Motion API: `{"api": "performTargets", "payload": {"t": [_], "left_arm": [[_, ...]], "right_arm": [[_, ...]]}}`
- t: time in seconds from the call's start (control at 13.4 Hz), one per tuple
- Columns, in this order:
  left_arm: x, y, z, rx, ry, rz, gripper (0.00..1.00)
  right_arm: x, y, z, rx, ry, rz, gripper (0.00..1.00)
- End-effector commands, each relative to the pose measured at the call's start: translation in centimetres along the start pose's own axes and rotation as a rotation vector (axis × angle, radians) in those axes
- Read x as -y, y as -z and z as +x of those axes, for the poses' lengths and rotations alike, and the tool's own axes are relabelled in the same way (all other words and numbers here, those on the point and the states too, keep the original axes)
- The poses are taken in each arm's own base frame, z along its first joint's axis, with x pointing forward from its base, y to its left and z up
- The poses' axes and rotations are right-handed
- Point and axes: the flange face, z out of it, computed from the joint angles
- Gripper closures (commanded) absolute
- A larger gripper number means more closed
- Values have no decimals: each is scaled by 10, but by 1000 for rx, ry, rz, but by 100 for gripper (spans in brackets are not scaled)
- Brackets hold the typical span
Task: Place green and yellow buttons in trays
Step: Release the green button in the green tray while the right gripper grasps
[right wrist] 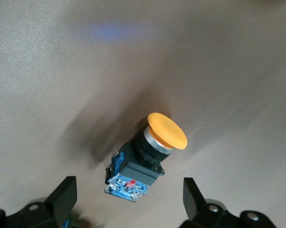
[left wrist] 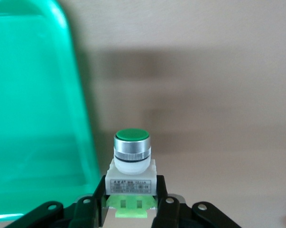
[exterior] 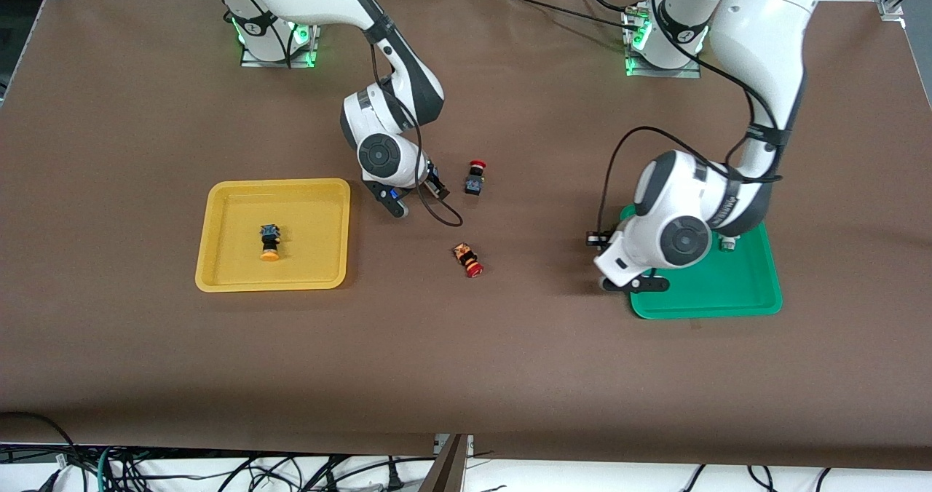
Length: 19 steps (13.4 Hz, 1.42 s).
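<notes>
The left gripper [left wrist: 131, 209] is clamped on a green-capped button [left wrist: 131, 164], its fingers [left wrist: 101, 199] pinching the pale body below the metal collar. It sits beside the green tray [exterior: 735, 288], at the rim facing the yellow tray [exterior: 218, 274]; whether the button rests on the table or hangs just above it cannot be read from the wrist view. Something small and pale lies in the green tray next to the arm, possibly another switch.

The right gripper [right wrist: 128, 199] stands with fingers spread wide over a yellow-capped button [right wrist: 150, 154] that lies tipped on the table beside the yellow tray, on the side toward the green tray. One yellow-capped switch [exterior: 270, 242] already lies inside the yellow tray.

Handling, as a judgement: these switches are light, rigid plastic and metal (not fragile). The round cap is smooth and likely to slip or roll. Grip the square body across its flat sides, below the collar, as the left gripper does.

Two red-capped switches [exterior: 475, 177] lie between the trays and are not part of the task.
</notes>
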Motion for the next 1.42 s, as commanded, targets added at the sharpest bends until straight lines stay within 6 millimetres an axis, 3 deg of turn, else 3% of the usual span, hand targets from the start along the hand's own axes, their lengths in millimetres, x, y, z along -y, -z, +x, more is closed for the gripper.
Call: {"api": "performTargets", "payload": {"t": [0.0,0.22,0.45,0.6,0.75,0.82,0.97,1.12,1.35], "left_arm": [[51,-11,-11,40,-114,1,79],[90,-25,-16,46,-163,14,76],[101,-39,-27,22,-174,22,69],[105,-44,-29,-3,-184,44,42],[104,-35,-25,-23,-175,45,1],[103,-25,-22,-35,-170,44,0],[101,2,-17,-72,-167,44,0],[95,39,-11,-83,-172,43,0],[91,101,-10,-80,-174,46,0]], "right_arm": [[-5,-1,-3,10,-17,-4,1],[-6,-12,2,2,-21,-7,2],[-8,-22,7,-8,-26,-5,13],[-8,-22,6,-10,-25,2,31],[-7,-16,4,-8,-18,6,57],[-7,-12,2,-6,-12,7,66],[-8,6,4,-1,14,-4,73],[-16,37,29,7,85,-28,73],[-43,79,84,-47,329,-128,73]]}}
